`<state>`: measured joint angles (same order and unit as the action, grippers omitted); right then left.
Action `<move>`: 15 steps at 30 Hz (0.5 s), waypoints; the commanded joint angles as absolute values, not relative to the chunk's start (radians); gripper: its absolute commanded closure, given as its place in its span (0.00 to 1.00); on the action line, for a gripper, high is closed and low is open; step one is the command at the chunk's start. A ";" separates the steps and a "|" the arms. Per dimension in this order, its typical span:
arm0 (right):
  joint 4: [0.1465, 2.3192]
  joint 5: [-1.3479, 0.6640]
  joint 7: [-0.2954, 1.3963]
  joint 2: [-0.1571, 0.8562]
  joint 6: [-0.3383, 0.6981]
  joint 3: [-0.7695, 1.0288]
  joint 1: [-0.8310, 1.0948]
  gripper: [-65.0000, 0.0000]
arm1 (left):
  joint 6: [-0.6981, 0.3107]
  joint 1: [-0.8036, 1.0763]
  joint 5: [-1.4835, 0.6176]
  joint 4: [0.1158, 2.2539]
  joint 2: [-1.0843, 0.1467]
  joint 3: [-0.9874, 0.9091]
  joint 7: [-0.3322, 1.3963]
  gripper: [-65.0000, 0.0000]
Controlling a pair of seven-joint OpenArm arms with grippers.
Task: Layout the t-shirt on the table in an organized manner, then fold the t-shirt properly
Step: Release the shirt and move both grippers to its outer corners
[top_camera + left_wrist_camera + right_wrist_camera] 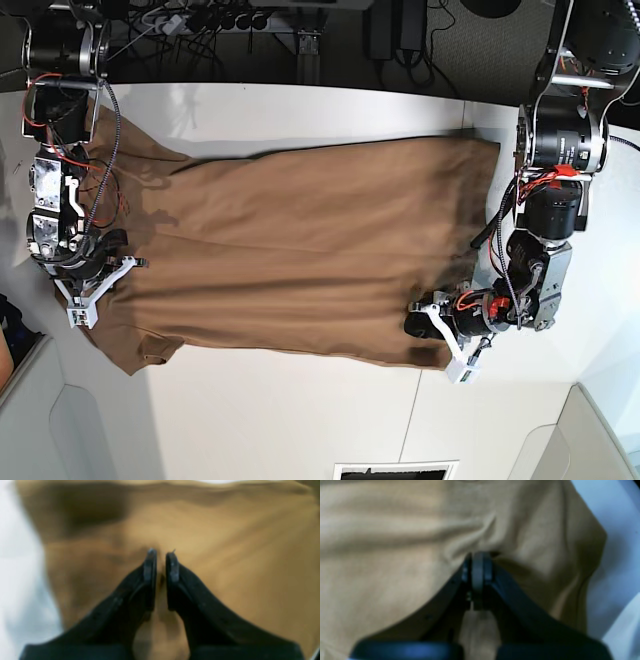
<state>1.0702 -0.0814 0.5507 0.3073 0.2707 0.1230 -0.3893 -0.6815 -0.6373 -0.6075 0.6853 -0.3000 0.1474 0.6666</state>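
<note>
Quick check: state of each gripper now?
Left gripper: nearly shut, empty, above the t-shirt.
Right gripper: shut, empty, above the t-shirt.

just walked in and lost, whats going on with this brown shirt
A two-armed robot is working on a tan t-shirt spread mostly flat on the white table. The right gripper is shut, holding nothing, above one end of the cloth. The left gripper is above the other end with its fingers nearly together and nothing between them. No fold has been made yet.
</note>
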 commanded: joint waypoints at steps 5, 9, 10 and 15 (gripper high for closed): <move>1.254 -0.087 0.585 0.321 0.213 0.134 -0.334 1.00 | -0.698 -0.567 -0.747 0.910 -0.408 0.145 0.697 0.83; 1.428 -0.113 0.658 0.321 0.205 0.174 -0.235 1.00 | -0.698 -0.444 -0.821 1.066 -0.506 0.145 0.756 0.80; 1.467 -0.136 0.686 0.321 0.205 0.191 -0.207 1.00 | -0.698 -0.413 -0.857 1.098 -0.529 0.144 0.787 0.78; 1.663 -0.237 0.709 0.321 0.205 0.321 -0.001 1.00 | -0.698 -0.216 -0.917 1.236 -0.629 0.103 0.852 0.71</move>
